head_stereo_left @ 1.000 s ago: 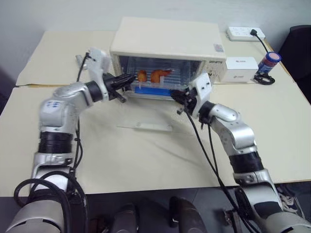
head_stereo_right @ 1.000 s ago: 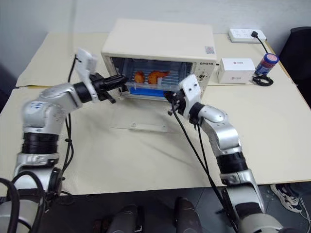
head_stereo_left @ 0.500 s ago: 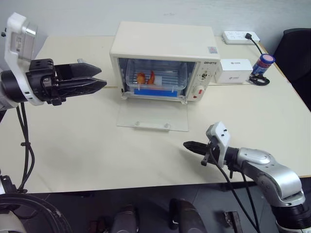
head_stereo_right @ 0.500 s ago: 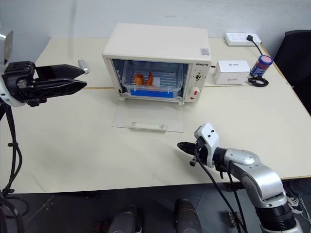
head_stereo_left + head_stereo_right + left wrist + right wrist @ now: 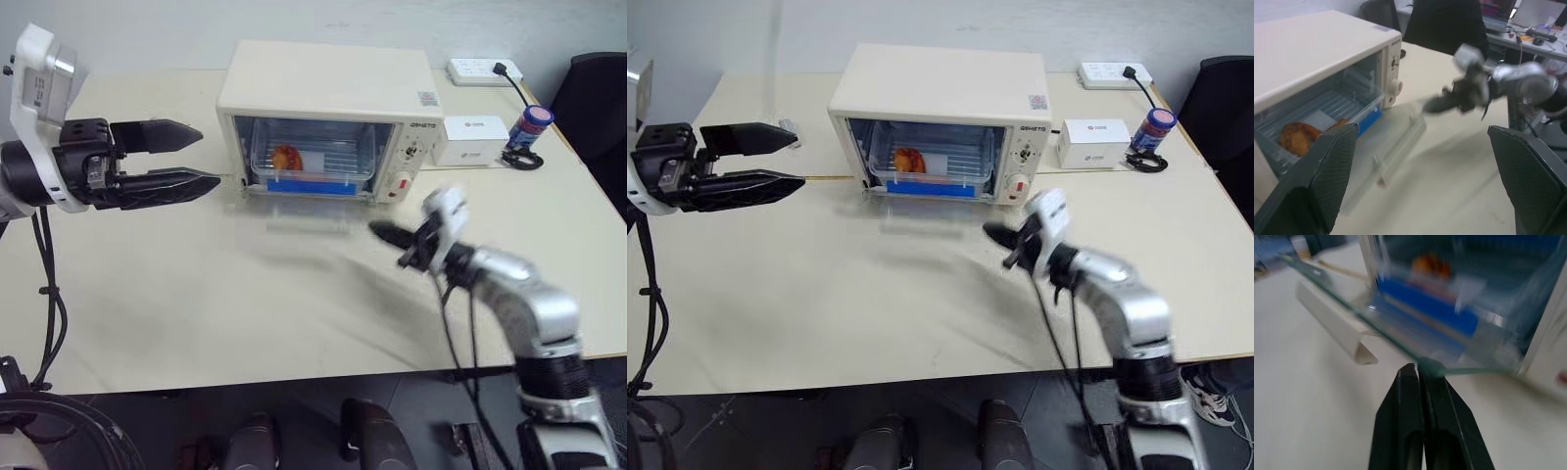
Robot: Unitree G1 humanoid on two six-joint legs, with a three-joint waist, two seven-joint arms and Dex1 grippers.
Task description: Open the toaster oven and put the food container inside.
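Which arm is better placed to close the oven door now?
Probably the right. The right gripper is shut with its tips at the edge of the open door. The left gripper is open, off beside the toaster oven.

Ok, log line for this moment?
food container: inside toaster oven | door: partly up, right gripper shut beneath its edge | left gripper: open, clear

An office: a black swivel chair (image 5: pixel 598 98), a power strip (image 5: pixel 485 71) and a laptop (image 5: pixel 1501 14) on desks.
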